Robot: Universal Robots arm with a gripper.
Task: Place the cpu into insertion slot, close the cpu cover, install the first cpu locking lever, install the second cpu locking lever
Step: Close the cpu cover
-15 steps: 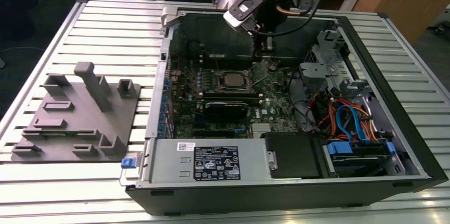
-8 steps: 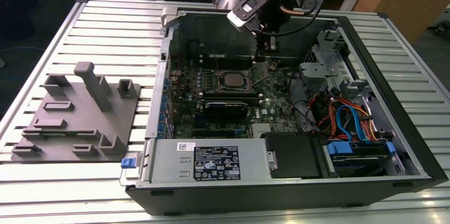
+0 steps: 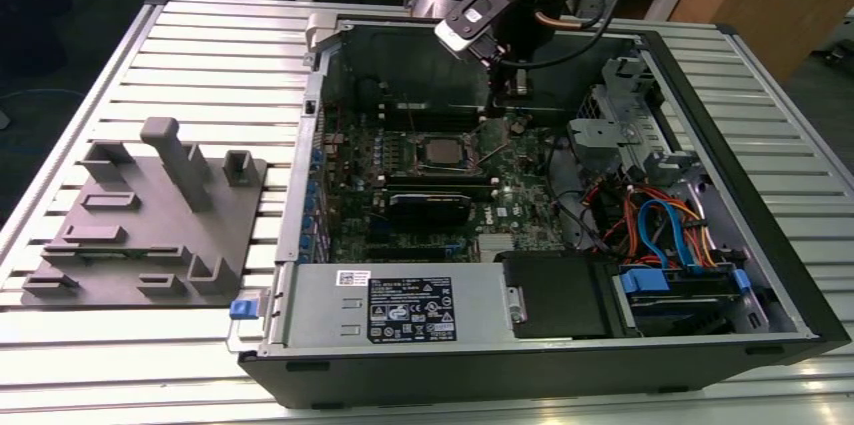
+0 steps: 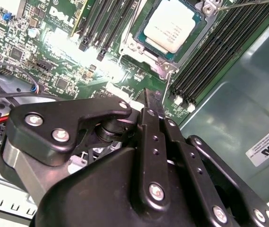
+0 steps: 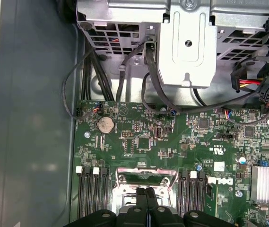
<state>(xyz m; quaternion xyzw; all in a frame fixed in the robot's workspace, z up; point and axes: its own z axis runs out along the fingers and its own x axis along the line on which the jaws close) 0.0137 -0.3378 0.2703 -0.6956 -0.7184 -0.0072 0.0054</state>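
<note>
Your gripper [image 4: 151,101] hangs low over the green circuit board [image 5: 139,137], fingers pressed together with nothing visible between them. Take the insertion slot [image 3: 414,150] as your reference. In the exterior view the fingertips sit just off its corner, on the exterior view's right and toward the back wall of the case.

The cpu [image 4: 169,24] is already down in the slot, lying flat. Its smooth silvery-grey top shows through the window of the cpu cover [image 4: 146,53], which looks folded flat over it. The cover is a thin stamped plate, bright and hard-edged.

Now the part that counts. A thin wire locking lever [image 4: 165,87] runs out from the slot's corner nearest the gripper, its long axis pointing almost straight at your fingertips. It ends right beside the jaws; you can't tell whether it touches them. A second thin wire [image 4: 240,4] shows past the slot's far corner. Both are slim bare-metal rods, probably springy and easy to slip off.

Long black memory slots [image 4: 214,52] flank the slot on both sides. In the first wrist view the closed fingertips hover directly over the slot's silvery rim.
</note>
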